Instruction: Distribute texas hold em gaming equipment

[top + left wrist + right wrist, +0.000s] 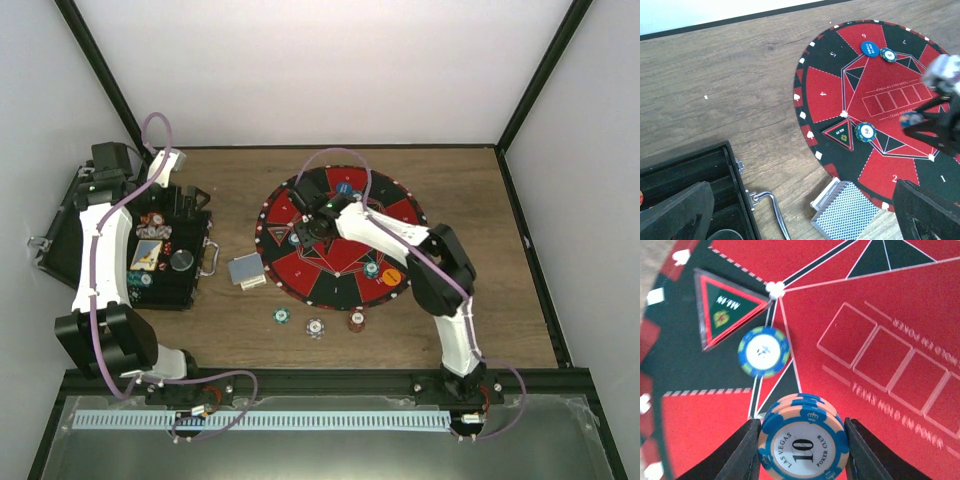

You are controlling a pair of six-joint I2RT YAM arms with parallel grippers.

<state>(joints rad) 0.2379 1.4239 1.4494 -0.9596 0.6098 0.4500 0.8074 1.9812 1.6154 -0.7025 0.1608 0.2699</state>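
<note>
Right gripper (pixel 802 455) holds a chip stack over the mat; left gripper (pixel 797 200) hangs wide open by the case.

Nearest the arms, 3 loose poker chips (pixel 315 327) lie on the wooden table (pixel 480 300). Just beyond, the card deck (pixel 247 271) sits between the black case (pixel 75 230) and the round mat (pixel 345 290). The orange button (pixel 391 276) rests near the mat's near rim. The right jaws clamp a stack of blue-and-white "10" chips (pixel 802 437), close to a blue-green chip (pixel 763 351) beside the green triangular marker (pixel 722 310). Farthest lies the blue button (pixel 870 48).
</note>
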